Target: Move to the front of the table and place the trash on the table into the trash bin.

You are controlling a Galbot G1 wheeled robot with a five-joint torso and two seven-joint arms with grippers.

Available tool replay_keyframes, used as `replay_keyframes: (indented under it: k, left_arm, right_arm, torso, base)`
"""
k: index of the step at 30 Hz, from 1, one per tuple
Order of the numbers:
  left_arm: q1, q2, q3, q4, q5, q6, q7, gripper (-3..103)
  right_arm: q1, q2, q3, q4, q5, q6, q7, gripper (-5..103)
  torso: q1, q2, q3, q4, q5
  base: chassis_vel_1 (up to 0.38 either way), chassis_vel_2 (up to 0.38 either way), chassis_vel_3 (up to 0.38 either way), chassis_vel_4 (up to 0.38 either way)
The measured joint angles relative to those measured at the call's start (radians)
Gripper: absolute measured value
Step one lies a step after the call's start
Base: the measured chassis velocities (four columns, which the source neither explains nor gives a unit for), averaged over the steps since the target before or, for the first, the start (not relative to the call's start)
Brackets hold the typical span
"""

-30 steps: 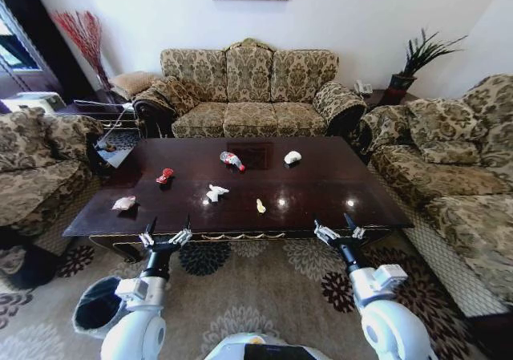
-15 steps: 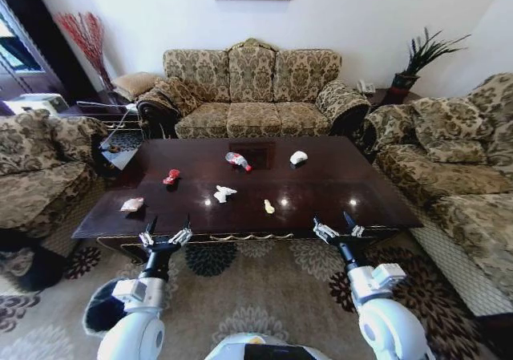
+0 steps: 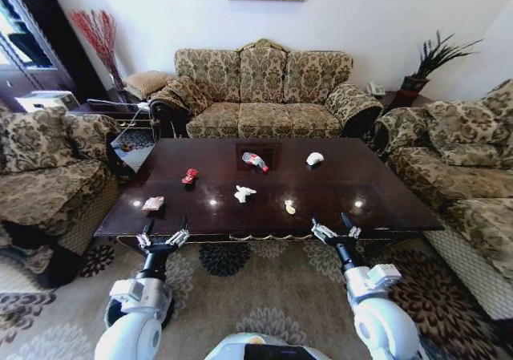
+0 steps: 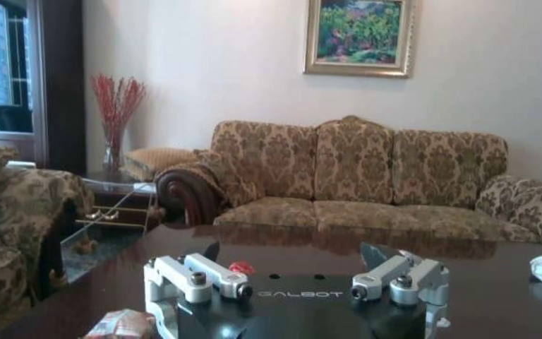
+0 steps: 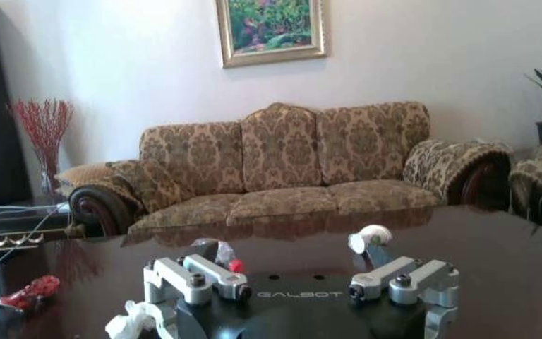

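Head view: I am looking across the coffee table (image 3: 337, 196), with both arms held low at its near edge. The left hand (image 3: 163, 237) is standing with fingers spread and nothing between them; the right hand (image 3: 336, 232) is the same. The trash is lying scattered on the glossy top: a pinkish packet (image 3: 153, 204) near left, a red wrapper (image 3: 190, 175) beyond it, crumpled white paper (image 3: 244, 192) near centre, a yellowish scrap (image 3: 289, 208) to its right, a clear bottle (image 3: 256, 161) on its side farther back, and a white wad (image 3: 314, 159) far right. The trash bin (image 3: 112, 316) is sitting on the carpet, mostly hidden behind my left arm.

Left wrist view: the spread fingers (image 4: 212, 274) are hovering over the table top, the packet (image 4: 121, 325) close by.

Right wrist view: the fingers (image 5: 405, 277) are parted, the white paper (image 5: 132, 319) lying just beside them.

Handling judgement: every piece is looking light. Papers and wrappers should crush softly, so I would pinch across their bulk. The bottle may roll and slip on the polish; I would take it across mid-body.
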State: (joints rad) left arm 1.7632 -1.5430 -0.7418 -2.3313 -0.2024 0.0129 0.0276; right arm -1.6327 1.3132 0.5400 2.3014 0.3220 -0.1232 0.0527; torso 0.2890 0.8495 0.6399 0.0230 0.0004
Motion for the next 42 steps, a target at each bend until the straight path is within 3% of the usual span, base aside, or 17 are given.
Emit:
replay_keyframes:
  k: [17,34,42]
  left_arm:
    - [-0.002,-0.006,0.008,0.007,0.003,0.026,-0.011,102]
    - [0.002,0.038,-0.022,0.034,-0.020,0.026,-0.013,99]
    - [0.004,0.027,-0.018,0.048,-0.023,0.022,-0.021,99]
  right_arm:
    - [-0.013,0.012,-0.009,-0.023,-0.005,0.038,-0.004,100]
    - [-0.015,0.008,0.002,-0.042,0.023,0.115,-0.010,100]
    - [-0.014,0.016,-0.002,-0.065,0.032,0.142,-0.014,100]
  torso:
    - [0.000,0.000,0.000,0.0002,-0.0002]
    - [0.000,0.000,0.000,0.0001,-0.0001]
    - [0.000,0.000,0.000,0.0004,-0.0005]
  base:
    - [0.052,0.054,-0.053,-0.059]
    - [0.059,0.043,-0.042,-0.046]
    - [0.047,-0.028,-0.059,0.038]
